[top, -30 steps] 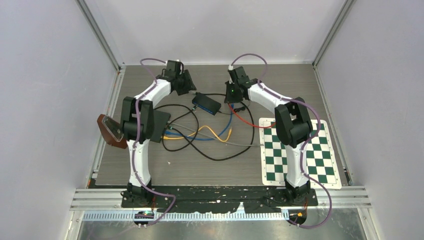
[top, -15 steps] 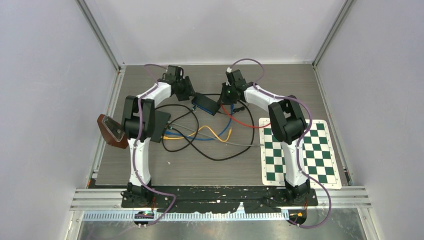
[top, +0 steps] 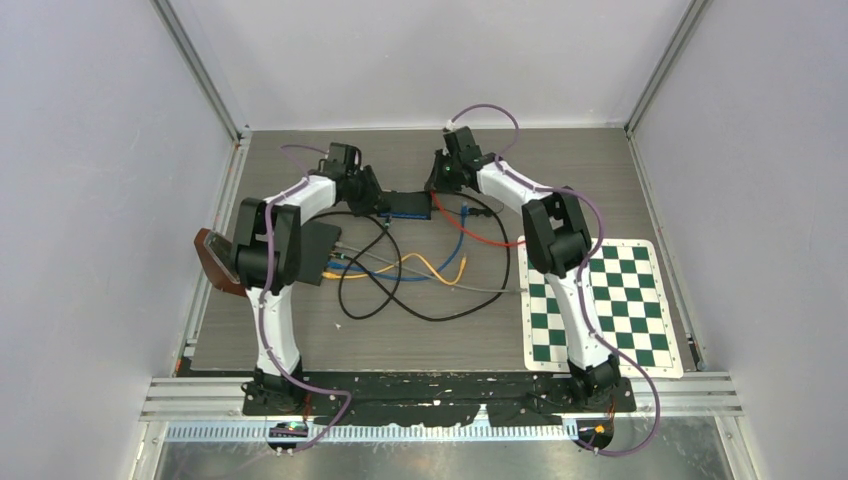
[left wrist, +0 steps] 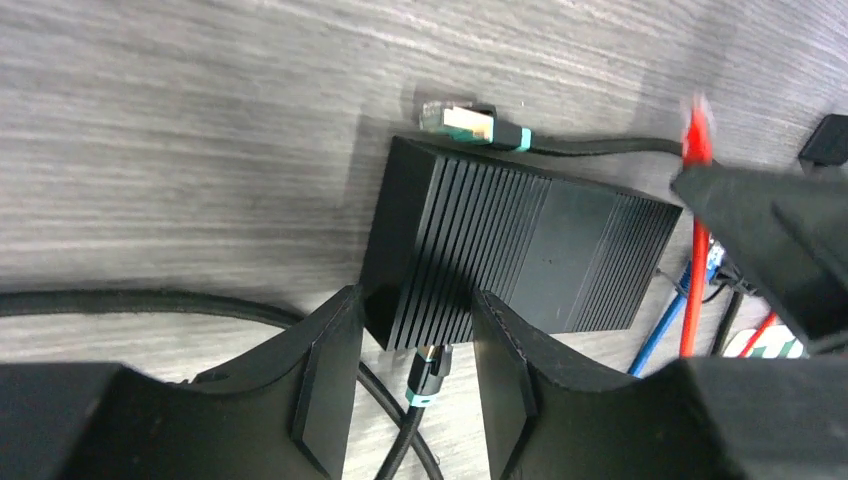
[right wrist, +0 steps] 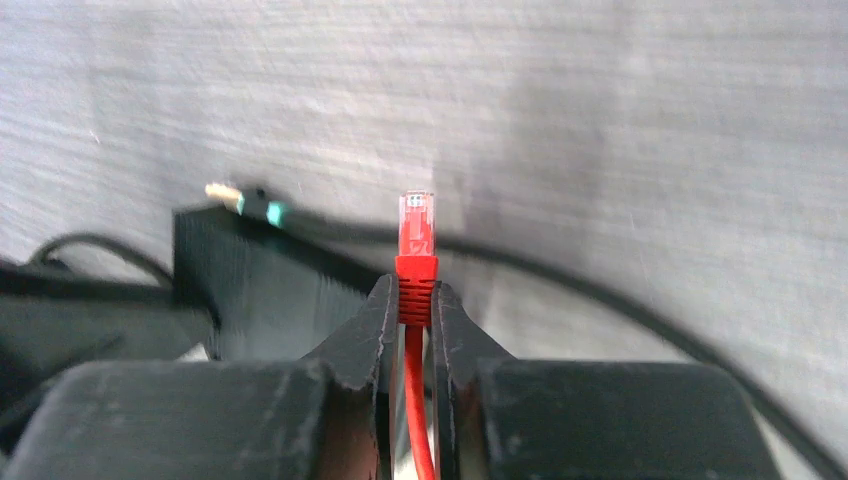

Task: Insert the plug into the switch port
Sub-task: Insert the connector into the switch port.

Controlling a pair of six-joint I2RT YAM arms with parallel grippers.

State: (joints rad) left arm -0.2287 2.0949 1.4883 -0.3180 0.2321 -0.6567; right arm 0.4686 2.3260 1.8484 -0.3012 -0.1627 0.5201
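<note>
This is a robotics lab test cell. In the top view, a white-and-black left robot arm [top: 272,320] and a matching right robot arm [top: 578,325] stand bolted to a black base plate [top: 440,408] on silver aluminium rails [top: 200,398] along the bottom edge. Plain pale lilac-grey panel walls [top: 100,200] close the left, back and right. They are framed by 2 slanting aluminium profile posts, 1 at the upper left [top: 200,72] and 1 at the upper right [top: 665,62]. A green-and-white checkerboard calibration sheet [top: 640,310] lies at the lower right of the grey wood-grain tabletop [top: 420,340]. At centre, a tangle of loose coloured network cables [top: 420,262] sprawls below a black ribbed network switch box [top: 408,205].
</note>
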